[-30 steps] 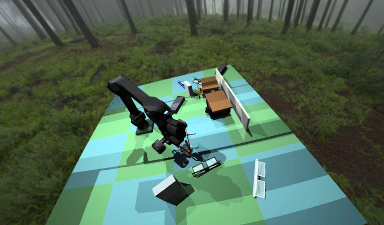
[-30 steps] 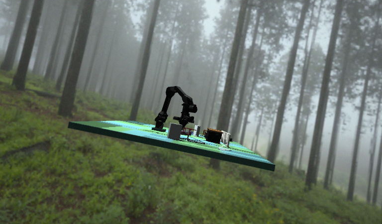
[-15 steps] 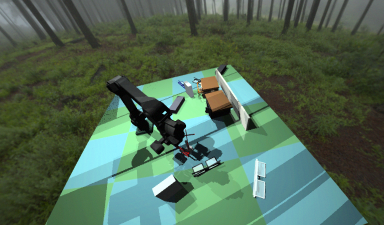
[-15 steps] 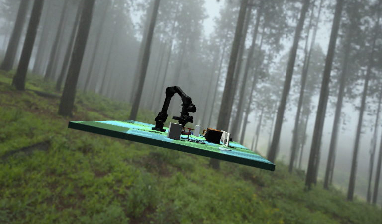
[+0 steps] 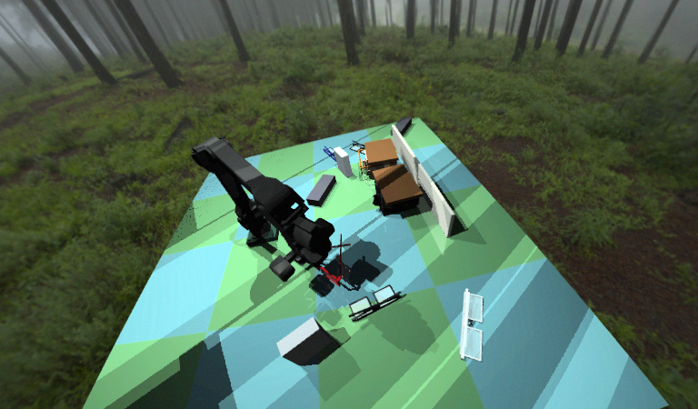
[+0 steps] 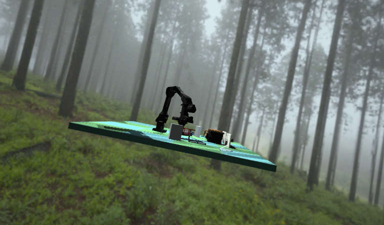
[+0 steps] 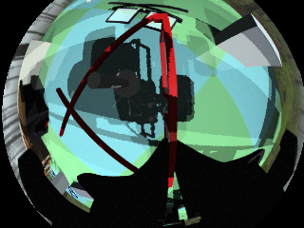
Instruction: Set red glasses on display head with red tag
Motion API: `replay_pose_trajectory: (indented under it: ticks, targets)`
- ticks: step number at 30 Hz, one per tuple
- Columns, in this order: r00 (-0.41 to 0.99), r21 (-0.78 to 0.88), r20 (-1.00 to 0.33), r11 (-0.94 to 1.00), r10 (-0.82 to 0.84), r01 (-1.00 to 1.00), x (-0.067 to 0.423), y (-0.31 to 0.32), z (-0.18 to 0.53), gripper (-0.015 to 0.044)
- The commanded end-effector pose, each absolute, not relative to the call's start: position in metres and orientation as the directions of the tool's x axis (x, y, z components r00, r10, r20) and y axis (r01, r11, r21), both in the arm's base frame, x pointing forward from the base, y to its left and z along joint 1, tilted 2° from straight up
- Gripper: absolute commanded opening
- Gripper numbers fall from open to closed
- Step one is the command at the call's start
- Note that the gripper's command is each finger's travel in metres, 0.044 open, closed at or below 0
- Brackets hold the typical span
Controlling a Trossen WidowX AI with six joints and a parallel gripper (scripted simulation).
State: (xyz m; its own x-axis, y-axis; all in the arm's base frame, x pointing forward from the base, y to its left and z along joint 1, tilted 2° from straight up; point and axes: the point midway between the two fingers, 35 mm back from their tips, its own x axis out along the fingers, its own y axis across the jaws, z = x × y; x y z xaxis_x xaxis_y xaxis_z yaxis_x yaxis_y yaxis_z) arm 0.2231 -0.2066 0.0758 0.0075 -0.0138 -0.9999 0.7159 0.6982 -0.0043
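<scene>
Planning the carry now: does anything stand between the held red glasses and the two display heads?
Nothing visible does. The gripper is shut on the red glasses. The nearer head lies straight beyond, with the grey block off to the side. Which head bears the red tag cannot be told.

Green-and-blue patterned table top [image 5: 504,302]. On it: black-framed glasses [image 5: 374,302], white-framed glasses [image 5: 472,324], dark box [image 5: 307,341], grey block [image 5: 321,189], long white panel [image 5: 427,182].
</scene>
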Motion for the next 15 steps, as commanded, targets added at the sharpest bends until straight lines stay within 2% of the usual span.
replay_pose_trajectory:
  ticks: [1,15]
  targets:
    - [-0.003,-0.009,-1.000,0.699,-0.009,0.715,0.216,-0.206,0.073,0.0000]
    - [-0.004,-0.009,-1.000,0.699,-0.009,0.715,0.206,-0.204,0.073,0.0000]
